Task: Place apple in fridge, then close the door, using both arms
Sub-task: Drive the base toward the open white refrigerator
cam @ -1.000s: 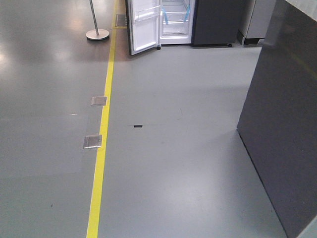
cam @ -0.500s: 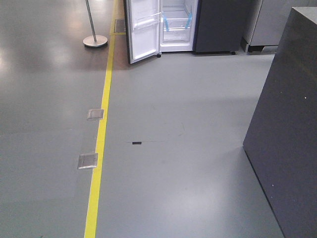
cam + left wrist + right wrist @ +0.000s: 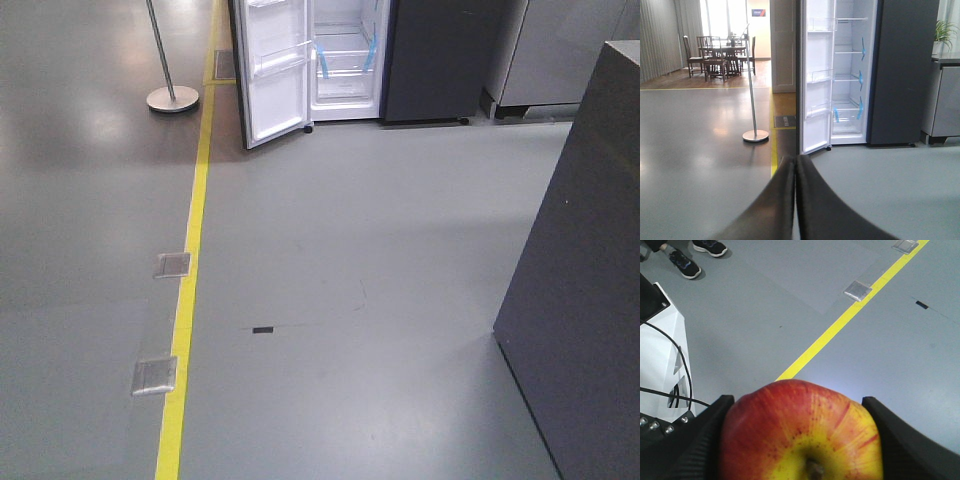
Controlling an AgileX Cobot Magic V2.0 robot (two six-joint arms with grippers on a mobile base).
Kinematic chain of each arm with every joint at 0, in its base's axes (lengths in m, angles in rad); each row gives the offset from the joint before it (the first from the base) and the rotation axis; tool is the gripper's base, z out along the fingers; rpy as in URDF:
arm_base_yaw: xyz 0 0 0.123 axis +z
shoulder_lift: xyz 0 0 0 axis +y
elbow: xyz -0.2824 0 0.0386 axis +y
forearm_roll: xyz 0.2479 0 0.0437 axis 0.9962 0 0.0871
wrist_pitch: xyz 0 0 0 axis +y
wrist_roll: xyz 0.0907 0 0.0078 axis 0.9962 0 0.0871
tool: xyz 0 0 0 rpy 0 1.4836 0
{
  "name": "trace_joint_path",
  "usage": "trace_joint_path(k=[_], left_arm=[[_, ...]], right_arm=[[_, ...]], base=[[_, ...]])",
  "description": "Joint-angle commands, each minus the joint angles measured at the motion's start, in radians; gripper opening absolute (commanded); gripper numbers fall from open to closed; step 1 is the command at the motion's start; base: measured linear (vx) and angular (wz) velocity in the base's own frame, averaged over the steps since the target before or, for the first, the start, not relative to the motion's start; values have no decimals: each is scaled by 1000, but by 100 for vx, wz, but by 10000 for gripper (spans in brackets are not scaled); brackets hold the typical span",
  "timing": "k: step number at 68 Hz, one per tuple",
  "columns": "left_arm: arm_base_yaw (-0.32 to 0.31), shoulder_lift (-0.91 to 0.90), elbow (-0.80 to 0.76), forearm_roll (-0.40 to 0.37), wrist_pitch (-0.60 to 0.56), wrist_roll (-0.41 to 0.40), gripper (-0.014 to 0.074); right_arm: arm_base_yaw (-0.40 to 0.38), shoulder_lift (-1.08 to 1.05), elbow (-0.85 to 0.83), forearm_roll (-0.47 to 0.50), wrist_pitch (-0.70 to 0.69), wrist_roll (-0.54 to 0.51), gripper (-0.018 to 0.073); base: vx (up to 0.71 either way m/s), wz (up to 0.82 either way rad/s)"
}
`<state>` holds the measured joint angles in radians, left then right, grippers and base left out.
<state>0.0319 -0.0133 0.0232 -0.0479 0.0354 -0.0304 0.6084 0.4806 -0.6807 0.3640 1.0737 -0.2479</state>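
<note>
Status: grasp is done, and I'm judging the approach as still ahead of me.

My right fingers (image 3: pixel 695 440) are clamping the small round red-and-yellow apple (image 3: pixel 802 435) from 9 and 3 o'clock, its stem dimple facing the wrist camera. The skin is looking smooth and waxy, with red streaks over yellow on a firm round body. The ribbed black plastic pads are seating on its widest part, so I'm judging slip risk as low.

My left fingers (image 3: pixel 775 210) are pressing together and holding nothing. They are smooth curved black plastic, meeting along a thin seam.

The tall dark grey refrigerator (image 3: pixel 440 50) is sitting at 12 o'clock in the front view, well apart from me across the matte grey floor (image 3: pixel 380 250). Its flat dark grey door with white lining and clear plastic bins (image 3: pixel 272 80) is standing open at 11 o'clock. Inside, I'm seeing glossy white walls, white-edged glass shelves (image 3: pixel 847 77) and blue tape strips (image 3: pixel 860 80) along the shelf fronts. No apple is on them yet.

Still pending:
- closing the gap to the fridge
- setting the apple on a shelf; flat glass and round fruit, so I'm expecting it may roll
- swinging the door shut, likely with the free left arm

A glossy yellow painted line (image 3: pixel 185 300) is running from 7 to 11 o'clock, with square metal floor plates (image 3: pixel 155 375) touching its left edge. A steel post on a round base (image 3: pixel 172 98) is standing at 10 o'clock.
</note>
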Motion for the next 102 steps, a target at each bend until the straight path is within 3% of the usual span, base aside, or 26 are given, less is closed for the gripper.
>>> trace_joint_path(k=[1, 102], left_arm=[[1, -13, 6, -7, -76, -9, -6], [1, -13, 6, -7, -76, -9, -6]], right_arm=[[-1, 7, -26, 20, -62, -7, 193], [-1, 7, -26, 20, -62, -7, 193]], base=[[34, -4], [37, 0]])
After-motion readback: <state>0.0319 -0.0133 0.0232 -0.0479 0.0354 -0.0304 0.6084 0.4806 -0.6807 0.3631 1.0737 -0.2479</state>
